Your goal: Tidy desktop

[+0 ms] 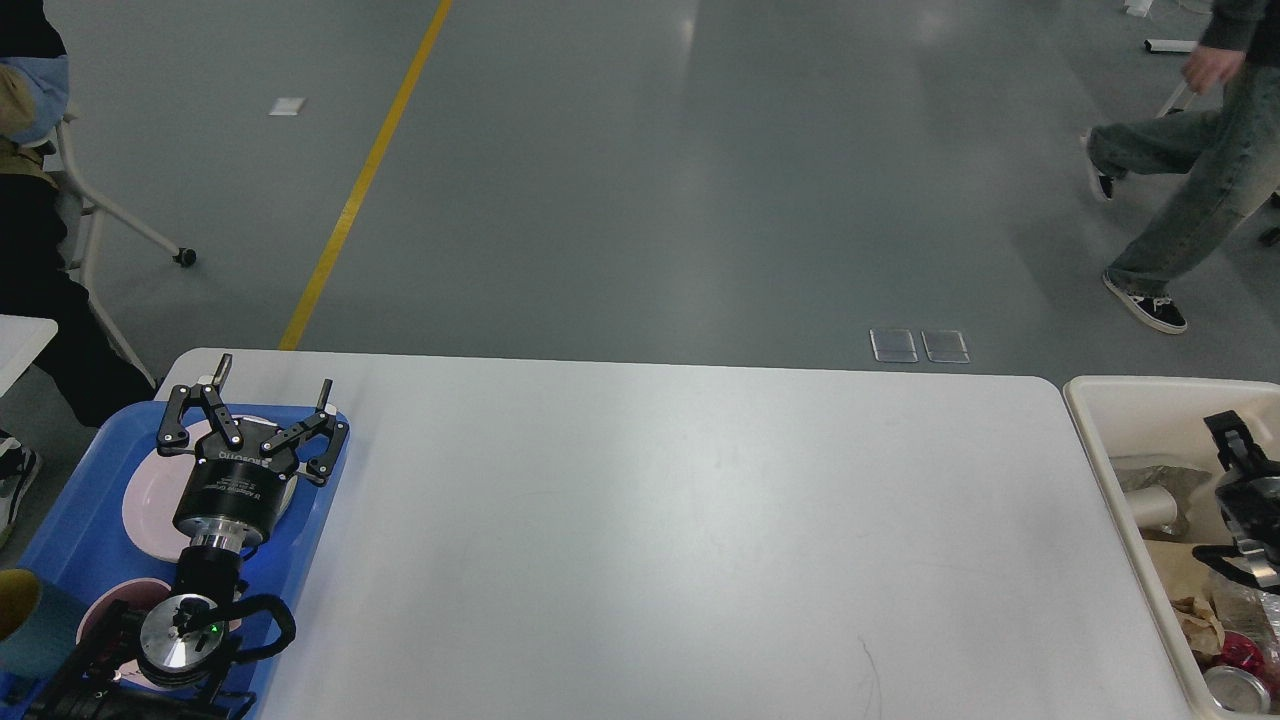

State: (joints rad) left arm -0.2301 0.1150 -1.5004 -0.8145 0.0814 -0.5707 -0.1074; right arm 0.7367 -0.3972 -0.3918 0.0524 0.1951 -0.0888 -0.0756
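The desktop point(680, 520) is a wide white tabletop with rounded corners, and nothing lies on its surface. My left gripper point(272, 378) hovers open over a pink plate point(145, 500) in the blue tray point(325, 495) at the table's left end. A second pink dish point(105, 608) and a teal cup point(25, 625) also sit in that tray. At the right edge, my right gripper point(1205, 485) hangs above the cream-white bin point(1090, 420), its fingers spread and nothing visible between them.
The bin holds crumpled foil point(1150, 500), paper scraps, a red wrapper and a can point(1232, 690). A person point(1190, 190) walks across the floor at the far right. Someone sits on a wheeled chair point(100, 215) at the far left, beside another table corner point(20, 340).
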